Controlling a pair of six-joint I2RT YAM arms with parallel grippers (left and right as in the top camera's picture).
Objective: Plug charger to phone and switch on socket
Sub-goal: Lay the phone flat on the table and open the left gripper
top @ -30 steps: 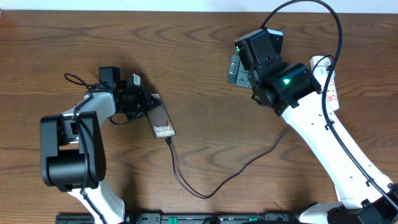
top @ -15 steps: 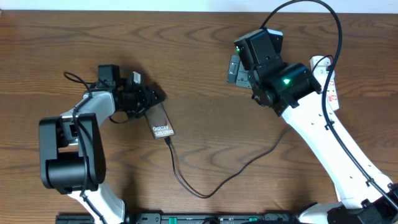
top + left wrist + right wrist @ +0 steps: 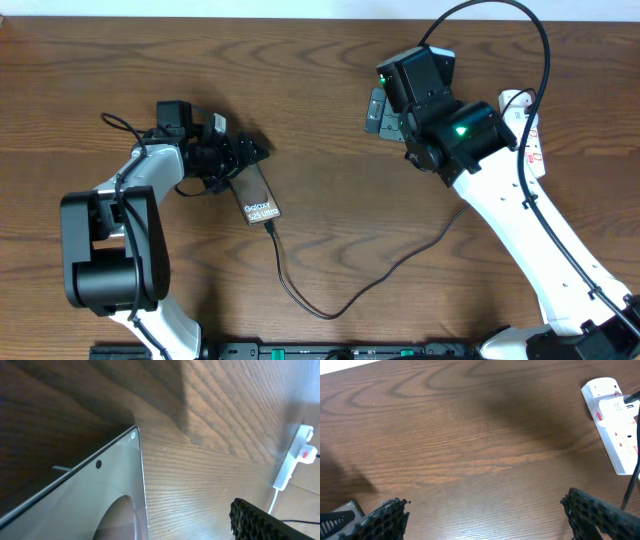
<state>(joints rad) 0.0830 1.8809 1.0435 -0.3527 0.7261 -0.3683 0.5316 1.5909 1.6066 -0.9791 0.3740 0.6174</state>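
The phone [image 3: 257,192] lies flat on the table at the left, its dark face with white "Galaxy" lettering turned up. The charger [image 3: 330,308] is a thin black cable whose plug tip meets the phone's lower short edge, then loops down and off to the right. My left gripper [image 3: 241,164] stands open over the phone's upper end, its fingers spread to either side. In the left wrist view the glossy phone [image 3: 85,502] fills the lower left and one finger [image 3: 257,522] shows far to the right. My right gripper [image 3: 492,520] hangs open over bare wood. The socket [image 3: 612,420] lies at the far right.
The white socket [image 3: 532,135] with red markings sits at the right edge, partly under my right arm [image 3: 520,220]. The same socket [image 3: 294,457] and its white cord show far off in the left wrist view. Thick black robot cables arc over the right arm.
My left gripper has opened wide and let go of the phone's upper end; the phone has stayed put. The right arm has not moved.
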